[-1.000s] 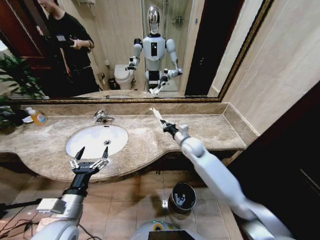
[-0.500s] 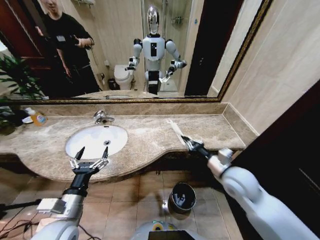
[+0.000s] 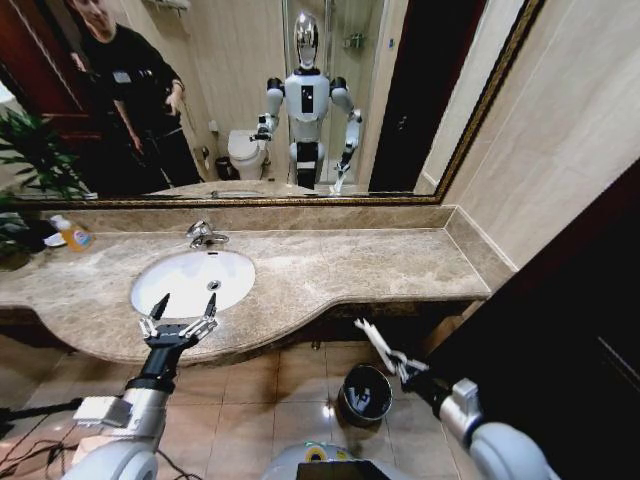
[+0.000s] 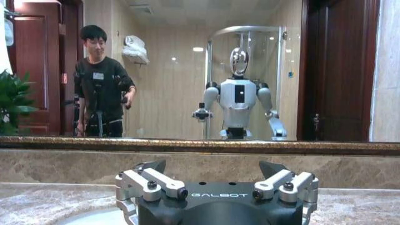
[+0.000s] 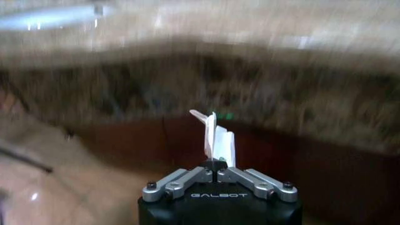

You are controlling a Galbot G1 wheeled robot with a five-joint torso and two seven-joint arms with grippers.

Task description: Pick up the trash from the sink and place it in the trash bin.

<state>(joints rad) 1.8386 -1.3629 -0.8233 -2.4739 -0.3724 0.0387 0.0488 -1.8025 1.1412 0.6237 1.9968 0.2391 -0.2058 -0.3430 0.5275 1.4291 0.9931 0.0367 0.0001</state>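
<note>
My right gripper hangs below the counter's front edge, just above and to the right of the dark round trash bin on the floor. It is shut on a piece of trash, a thin white packet that sticks up from the closed fingers, with the packet pointing toward the counter edge. My left gripper hovers open over the front rim of the white oval sink. Its two fingers are spread with nothing between them. No trash shows inside the basin.
A chrome tap stands behind the basin and an orange soap bottle sits at the counter's far left beside a plant. A dark door panel closes off the right side. Tiled floor surrounds the bin.
My right arm has swung from above the countertop out and down past its front edge, carrying the white packet to just above the bin. The left arm has not moved.
</note>
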